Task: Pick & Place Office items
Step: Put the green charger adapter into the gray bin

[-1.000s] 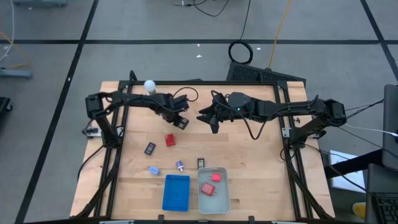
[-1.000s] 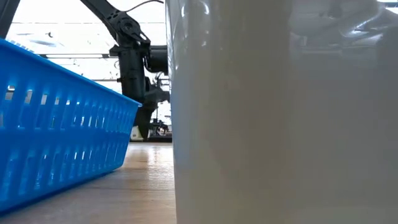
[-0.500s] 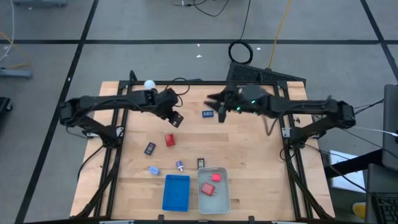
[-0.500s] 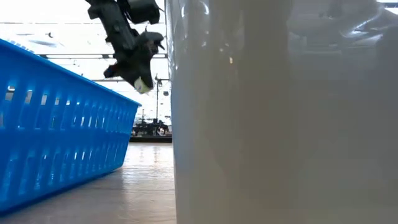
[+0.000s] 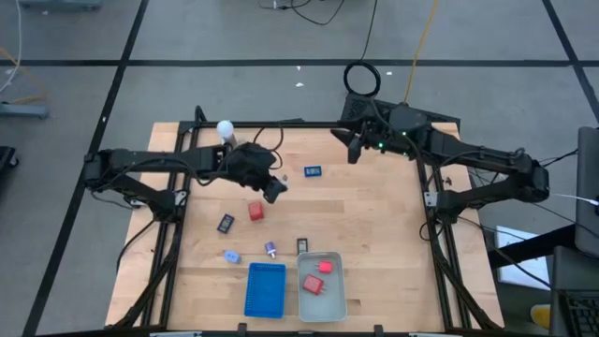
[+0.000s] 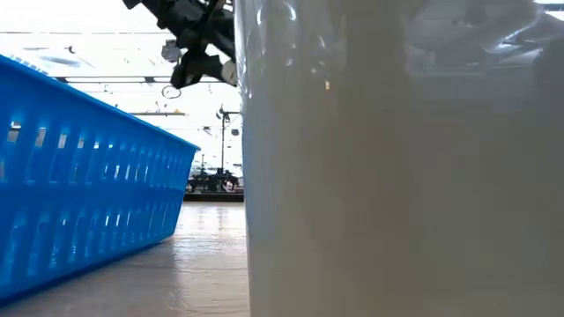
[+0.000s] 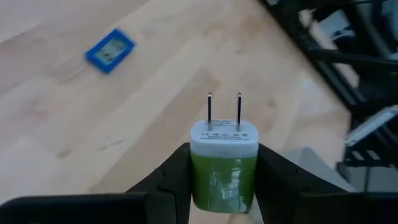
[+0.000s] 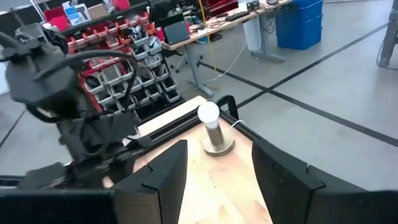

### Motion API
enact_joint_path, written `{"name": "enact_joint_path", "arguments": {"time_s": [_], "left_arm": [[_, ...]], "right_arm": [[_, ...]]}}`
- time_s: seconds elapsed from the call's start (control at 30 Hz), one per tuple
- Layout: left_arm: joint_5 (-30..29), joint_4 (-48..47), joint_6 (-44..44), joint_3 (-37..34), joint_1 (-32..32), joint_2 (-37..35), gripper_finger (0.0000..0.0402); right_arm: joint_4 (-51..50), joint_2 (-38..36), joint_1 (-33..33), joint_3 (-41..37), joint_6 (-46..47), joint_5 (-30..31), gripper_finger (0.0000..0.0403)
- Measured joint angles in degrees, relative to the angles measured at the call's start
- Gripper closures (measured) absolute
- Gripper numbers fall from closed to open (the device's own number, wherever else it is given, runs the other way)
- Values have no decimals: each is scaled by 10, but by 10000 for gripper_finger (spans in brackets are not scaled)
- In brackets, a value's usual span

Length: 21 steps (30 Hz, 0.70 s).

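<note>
My left gripper (image 5: 271,187) (image 7: 224,154) hangs above the table's left middle, shut on a green plug (image 7: 224,168) with a white end and two prongs. My right gripper (image 5: 354,147) (image 8: 219,158) is open and holds nothing, near the far edge. A blue item (image 5: 314,171) (image 7: 110,50) lies flat on the wood between them. A red block (image 5: 255,212), a black item (image 5: 226,223), a light blue one (image 5: 231,256), a purple-topped one (image 5: 270,249) and another black one (image 5: 303,246) lie nearer. My left gripper pinches the plug's green body (image 7: 214,180) between its two fingers, one on each side. The white end with the prongs (image 7: 224,112) sticks out ahead past the fingertips. The plug is lifted clear of the table.
A blue tray (image 5: 265,288) (image 6: 88,176) and a pale grey tray (image 5: 335,298) (image 6: 397,176) sit at the near edge; the grey one holds two red blocks (image 5: 325,267). A white ball on a round base (image 5: 225,129) (image 8: 209,124) stands at the far left. Dark frame rails run along the table's sides.
My left gripper has risen from table height, carrying the green plug, and stays over the left middle. My right gripper has drawn back from the table's middle toward the far right corner. The blue item now shows on the wood where that gripper stood.
</note>
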Motion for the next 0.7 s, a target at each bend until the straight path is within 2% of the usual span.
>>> {"name": "enact_joint_path", "arguments": {"time_s": [0.27, 0.43, 0.7], "left_arm": [[-18, -4, 44, 82, -46, 0, 272], [-47, -54, 90, 148, -63, 0, 272], [-53, -50, 130, 186, -92, 0, 272]], "right_arm": [[-20, 0, -31, 0, 0, 0, 232], [-26, 0, -47, 0, 3, 0, 232], [-50, 0, -83, 0, 0, 2, 232]]}}
